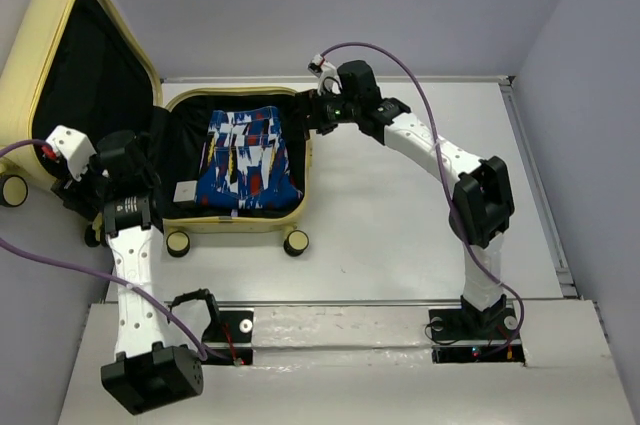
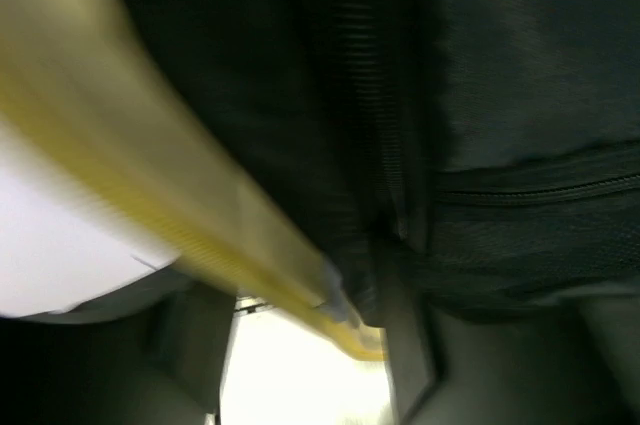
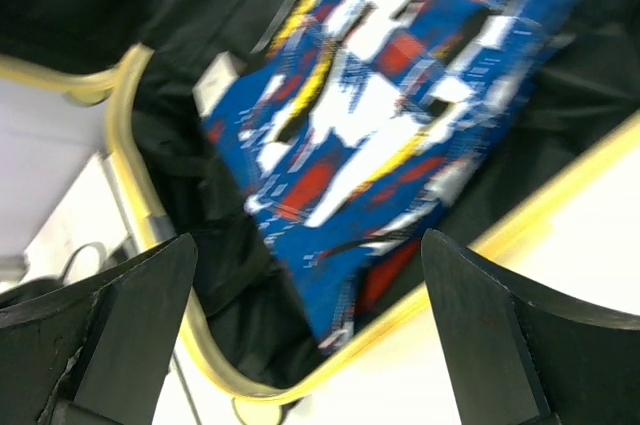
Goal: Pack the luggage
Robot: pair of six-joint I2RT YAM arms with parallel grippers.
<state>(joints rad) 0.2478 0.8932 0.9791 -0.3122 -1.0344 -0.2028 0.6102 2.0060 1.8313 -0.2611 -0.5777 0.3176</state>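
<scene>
Clearly the luggage (image 1: 240,223) lies open at the desk's (image 1: 400,215) far left corner, with its lid tilted back past the left edge and a blue patterned cloth (image 1: 245,160) in the base. The left gripper (image 2: 300,355) sits at the lid's yellow rim, still closing and not yet gripping it. The right gripper (image 3: 308,243) hovers spread wide and empty over the base's far right rim. The shell looks stiff, smooth and probably slippery, and the casters may roll. The thin lid rim looks like the best place to hold.
</scene>
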